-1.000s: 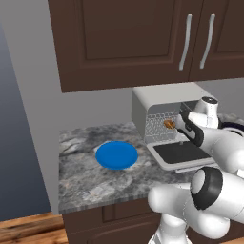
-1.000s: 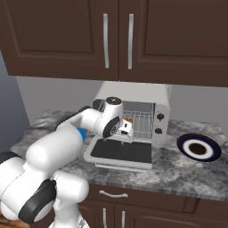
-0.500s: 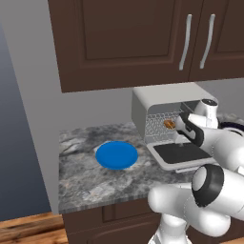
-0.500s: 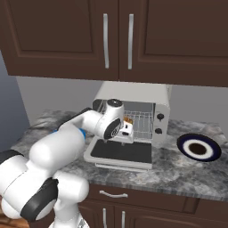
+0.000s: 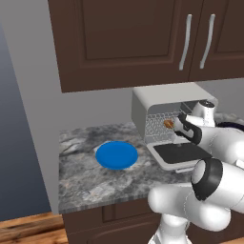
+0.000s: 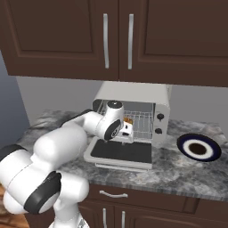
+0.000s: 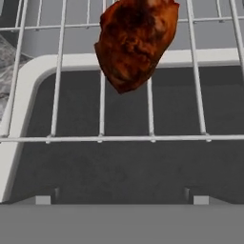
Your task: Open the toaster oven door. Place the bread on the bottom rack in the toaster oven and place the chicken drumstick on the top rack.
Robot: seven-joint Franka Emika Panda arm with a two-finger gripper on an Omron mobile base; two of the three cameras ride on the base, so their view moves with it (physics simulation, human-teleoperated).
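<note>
Gripper (image 6: 128, 132) jaws stand wide apart and hold nothing; I see it poised at the mouth of the toaster oven (image 6: 133, 95), above the toaster oven door (image 6: 120, 152), which lies folded down flat. On the top rack (image 7: 102, 119) rests the chicken drumstick (image 7: 136, 40), apart from the fingers.

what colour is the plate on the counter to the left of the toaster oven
Solid bright blue. The plate shows best in the left base view, beside the toaster oven.
</note>
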